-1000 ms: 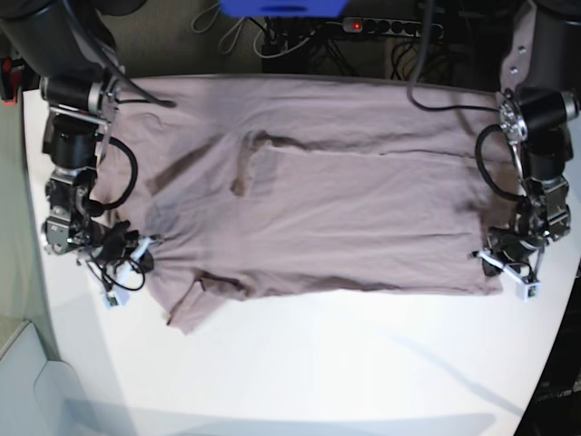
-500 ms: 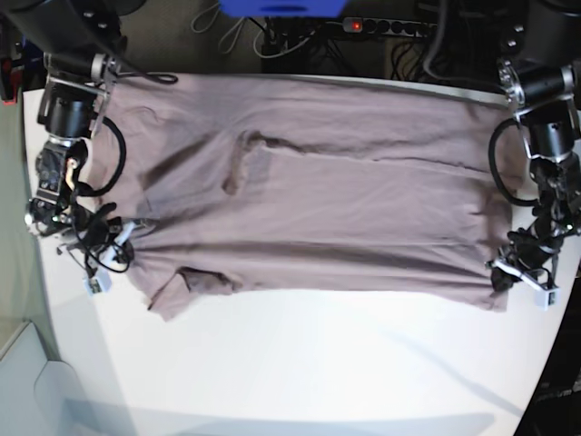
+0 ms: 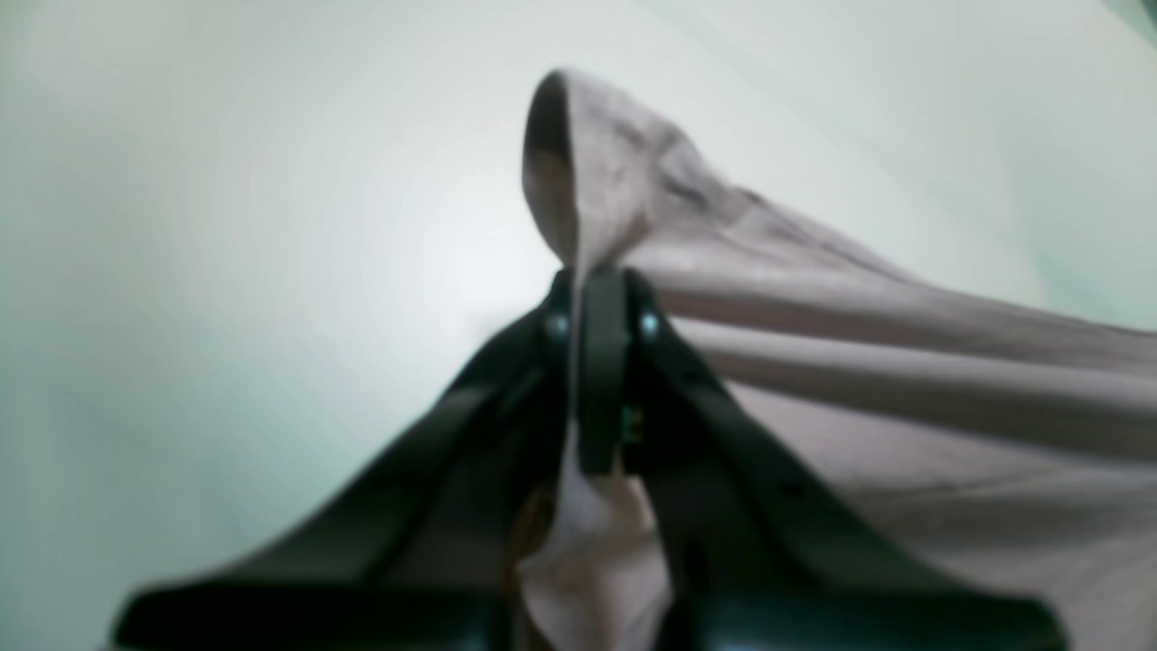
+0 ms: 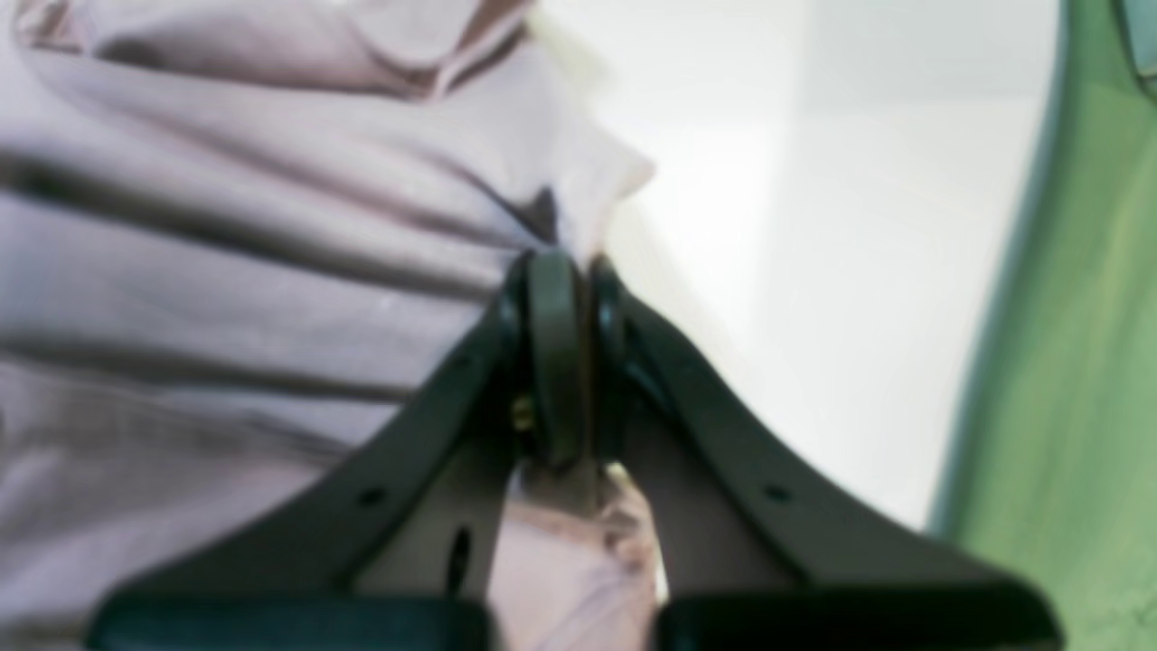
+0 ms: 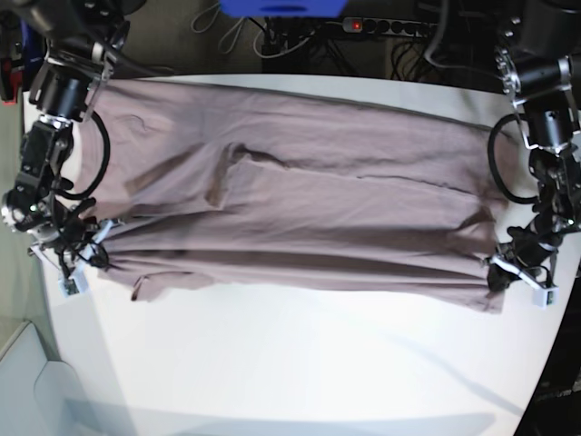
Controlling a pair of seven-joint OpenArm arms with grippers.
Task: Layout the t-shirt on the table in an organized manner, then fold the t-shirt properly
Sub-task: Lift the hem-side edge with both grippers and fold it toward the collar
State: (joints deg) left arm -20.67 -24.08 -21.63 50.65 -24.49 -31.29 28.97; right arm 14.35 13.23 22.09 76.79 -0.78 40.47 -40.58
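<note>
Only the base view shows the whole t-shirt (image 5: 300,200) stretched wide across the table (image 5: 309,363). Up close, the 2 wrist views show each pinch: left gripper (image 3: 597,303) and right gripper (image 4: 565,289) clamped on opposite edges.

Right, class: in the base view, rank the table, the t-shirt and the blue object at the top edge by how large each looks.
1. Table, largest.
2. T-shirt, spread across most of the table's width.
3. Blue object, smallest, though the frame cuts it off, so its full size is unsure.
</note>
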